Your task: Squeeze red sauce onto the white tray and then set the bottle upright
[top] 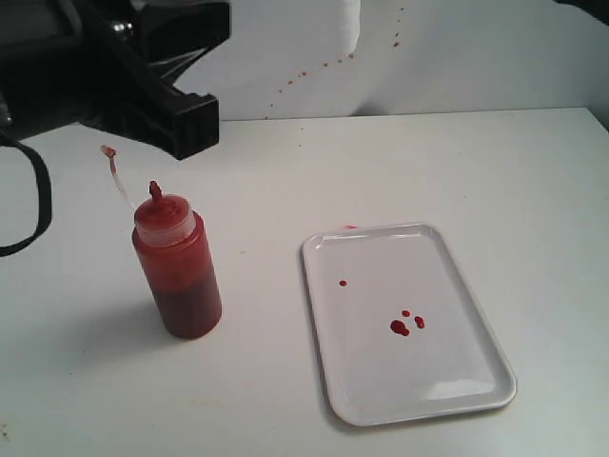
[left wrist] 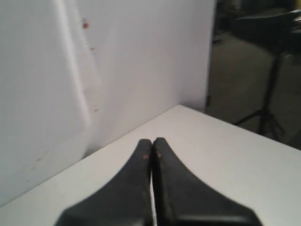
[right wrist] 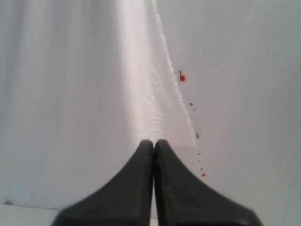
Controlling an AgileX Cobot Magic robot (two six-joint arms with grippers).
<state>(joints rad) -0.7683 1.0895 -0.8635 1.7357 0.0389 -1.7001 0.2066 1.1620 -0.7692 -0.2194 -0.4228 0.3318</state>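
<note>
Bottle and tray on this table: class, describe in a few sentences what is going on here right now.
Nothing is being handled at this moment. The bottle stands upright on the table, left of the white tray, with its tip cap off. A few drops of red sauce lie on the tray. The left gripper and right gripper are shut and empty, pointing at the wall.

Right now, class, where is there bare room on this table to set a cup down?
Bare table lies between the bottle and the white tray, and behind the tray toward the wall. Drops of red sauce spot the tray's middle; the left arm overhangs the far-left side.
</note>
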